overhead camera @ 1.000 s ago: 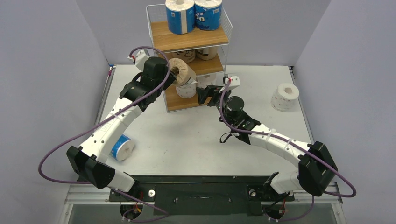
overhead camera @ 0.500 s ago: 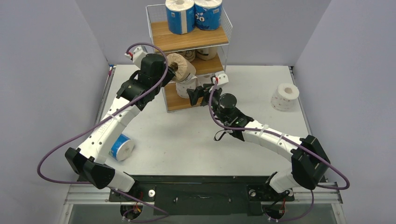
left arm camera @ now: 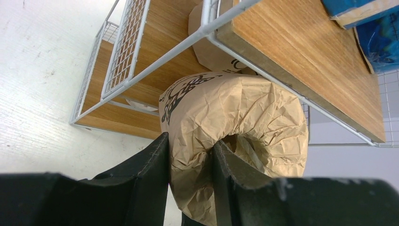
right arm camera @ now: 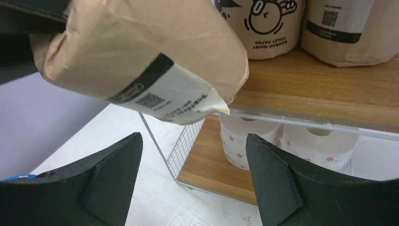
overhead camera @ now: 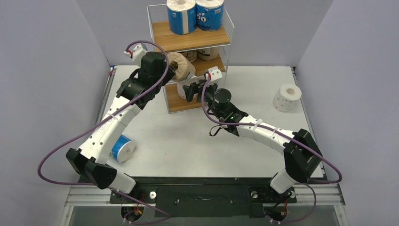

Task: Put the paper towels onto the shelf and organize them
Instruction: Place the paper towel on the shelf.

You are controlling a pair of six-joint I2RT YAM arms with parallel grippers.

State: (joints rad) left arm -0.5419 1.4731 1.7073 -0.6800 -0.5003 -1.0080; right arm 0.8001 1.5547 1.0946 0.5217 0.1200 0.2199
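step: tan roll (left arm camera: 235,108) to middle tier | left gripper (left arm camera: 190,160): pinches its core wall | right gripper (right arm camera: 193,141): wide, empty | tip: level it, clear shelf (left arm camera: 291,56) rail

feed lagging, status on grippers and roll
Left gripper shut on tan roll at shelf, middle tier. Right gripper open, empty, near it. Wire frame close above roll.

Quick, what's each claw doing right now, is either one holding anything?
Left gripper: closed, holding the tan-brown roll.
Right gripper: open, holding nothing.
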